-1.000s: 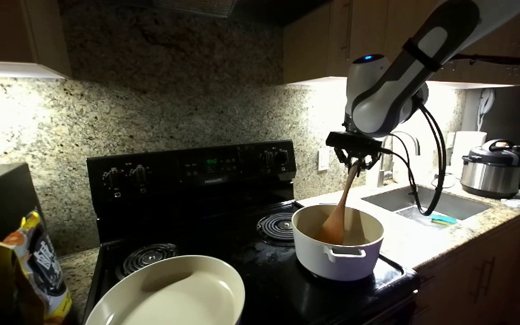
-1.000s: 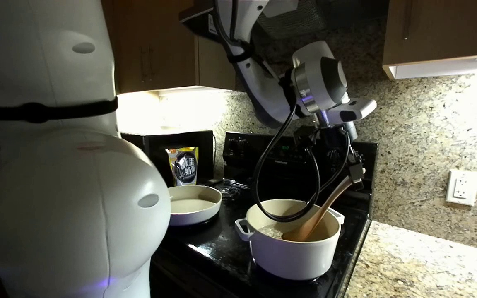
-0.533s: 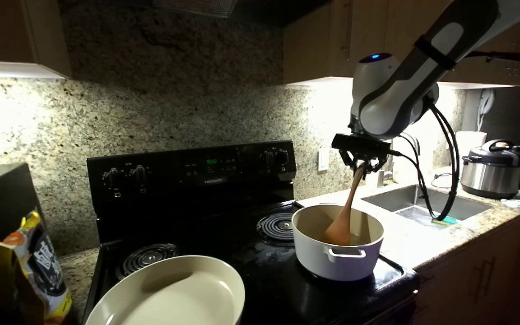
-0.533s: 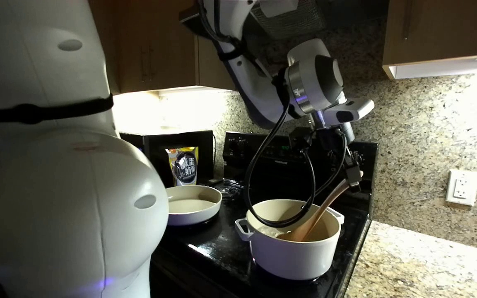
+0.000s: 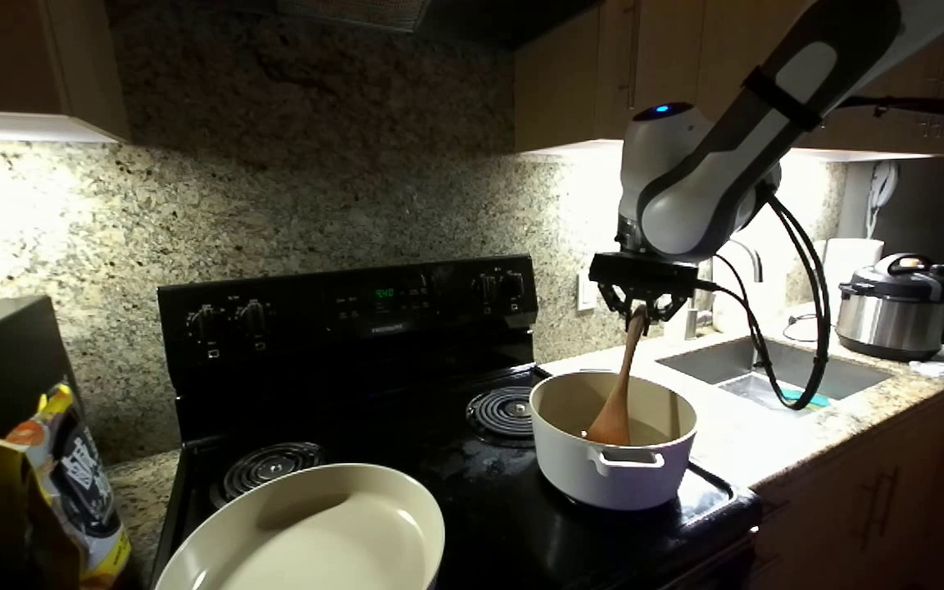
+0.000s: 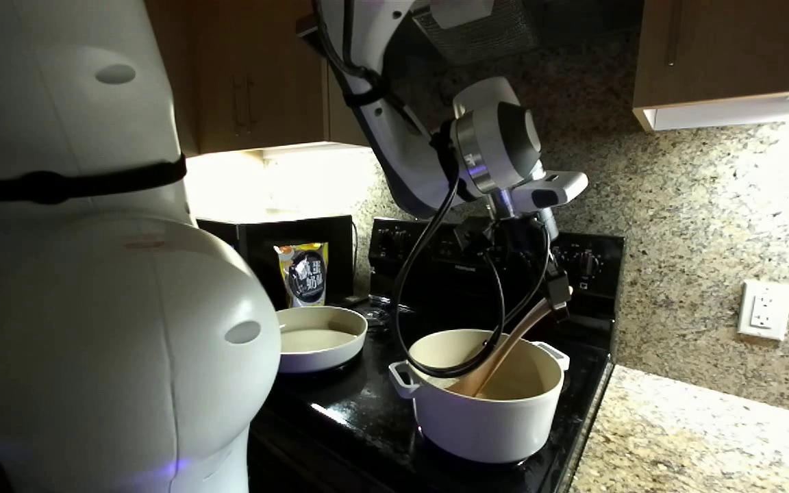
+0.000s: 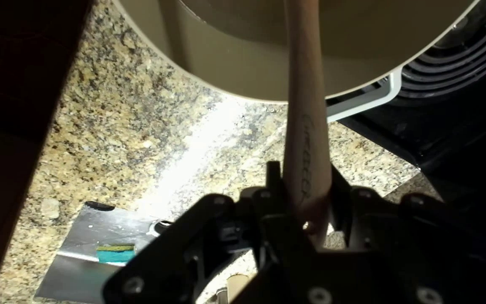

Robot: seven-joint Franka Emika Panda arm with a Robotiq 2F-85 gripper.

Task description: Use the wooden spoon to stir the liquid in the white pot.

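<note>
On the upright black stove panel [image 5: 347,323] you can make out green digits [image 5: 384,292] that look like 9:40 — the first figure is unclear — and, below them, small pale lettering [image 5: 387,329] that seems to read FRIGIDAIRE. On the bag [image 6: 304,274] you get large white Chinese characters [image 6: 312,275], apparently including 蛋 and 奶. Your wooden spoon [image 7: 308,97] carries dark lettering [image 7: 306,158] in the wrist view, too blurred to spell out.

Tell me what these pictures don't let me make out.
Wooden spoon, tip: hidden by the near wall of the white pot in both exterior views; cut off by the wrist view's top edge.
Liquid, depth: same wall, same views.
Lettering on the spoon's handle: too blurred, wrist view.
Cream dish, near end: bottom edge, in an exterior view.
</note>
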